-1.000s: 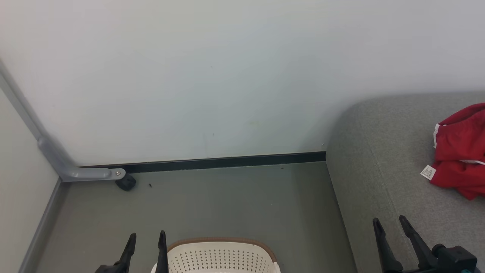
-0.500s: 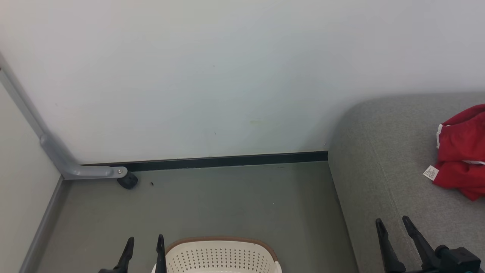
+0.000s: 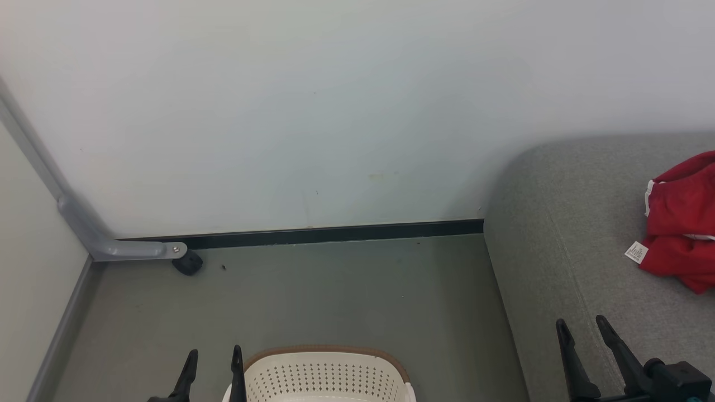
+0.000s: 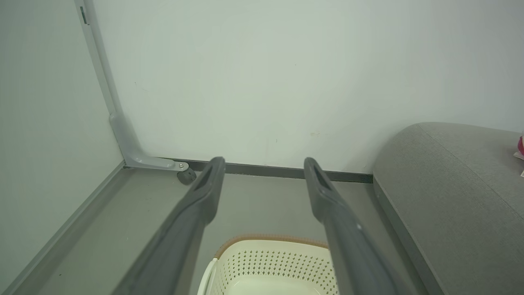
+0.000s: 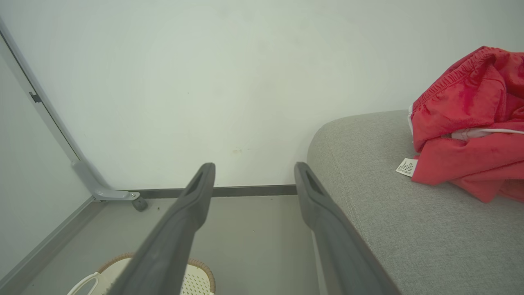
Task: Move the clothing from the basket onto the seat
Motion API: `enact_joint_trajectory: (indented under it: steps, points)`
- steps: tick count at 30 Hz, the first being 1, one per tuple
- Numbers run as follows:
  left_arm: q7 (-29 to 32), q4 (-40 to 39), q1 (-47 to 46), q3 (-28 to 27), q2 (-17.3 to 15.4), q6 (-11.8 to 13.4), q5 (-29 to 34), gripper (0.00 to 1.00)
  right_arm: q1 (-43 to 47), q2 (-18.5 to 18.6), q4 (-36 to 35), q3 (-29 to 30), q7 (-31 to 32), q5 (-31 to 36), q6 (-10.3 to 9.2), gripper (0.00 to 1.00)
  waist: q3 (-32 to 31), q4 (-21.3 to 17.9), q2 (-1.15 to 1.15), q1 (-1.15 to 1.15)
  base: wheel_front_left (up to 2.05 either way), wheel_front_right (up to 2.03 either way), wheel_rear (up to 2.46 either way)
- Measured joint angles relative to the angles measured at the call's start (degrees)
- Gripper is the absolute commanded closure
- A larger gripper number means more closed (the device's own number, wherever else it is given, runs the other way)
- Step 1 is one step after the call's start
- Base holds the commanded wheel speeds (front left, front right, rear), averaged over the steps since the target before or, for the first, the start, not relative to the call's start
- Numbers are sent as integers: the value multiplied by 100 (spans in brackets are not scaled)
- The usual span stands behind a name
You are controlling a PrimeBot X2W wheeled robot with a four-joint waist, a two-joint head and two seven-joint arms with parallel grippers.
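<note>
Red clothing (image 3: pixel 681 223) with white trim and a small white label lies bunched on the grey seat (image 3: pixel 558 240) at the right edge of the head view; the right wrist view has the clothing (image 5: pixel 470 127) on the seat (image 5: pixel 389 217) too. The cream basket (image 3: pixel 327 371) with its brown rim sits on the floor at the bottom centre, and the part of its inside that shows in the left wrist view (image 4: pixel 274 266) holds nothing. My left gripper (image 3: pixel 213 357) is open beside the basket's left side. My right gripper (image 3: pixel 581 326) is open over the seat's front left part, empty.
A white wall (image 3: pixel 335 111) with a dark baseboard (image 3: pixel 313 235) closes off the back. A grey metal frame leg (image 3: pixel 111 245) with a black caster (image 3: pixel 187 263) stands in the left corner. Grey floor (image 3: pixel 313 296) lies between basket and wall.
The head camera has drifted slightly, shifting the whole picture a little. Both grippers stay open and low in the view; the clothing on the seat has not moved.
</note>
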State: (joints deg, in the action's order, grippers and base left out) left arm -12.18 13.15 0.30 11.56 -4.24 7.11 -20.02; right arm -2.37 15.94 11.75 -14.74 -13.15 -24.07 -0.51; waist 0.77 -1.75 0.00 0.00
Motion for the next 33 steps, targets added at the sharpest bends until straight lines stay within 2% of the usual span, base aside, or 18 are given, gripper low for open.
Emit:
enact_joint_trajectory:
  steps: [9,10,20,26,33]
  points:
    - [-2,37,-1,-25,25,0,36,0,55,1,-68,12,7,0,-7,0,21,4,0,0,0,0,0]
    - [0,63,3,-21,26,-2,35,100,69,-13,-34,5,13,-4,-3,100,22,4,0,0,0,0,0]
    - [108,294,126,-90,58,-64,-227,100,202,-219,200,113,147,-286,10,100,16,15,0,0,0,0,0]
    - [259,308,119,-211,63,-166,-876,100,190,-302,230,269,305,-857,60,100,8,28,0,0,0,0,0]
    - [389,314,109,-331,65,-266,-1295,100,181,-379,264,412,432,-1272,107,100,2,39,1,0,0,0,0]
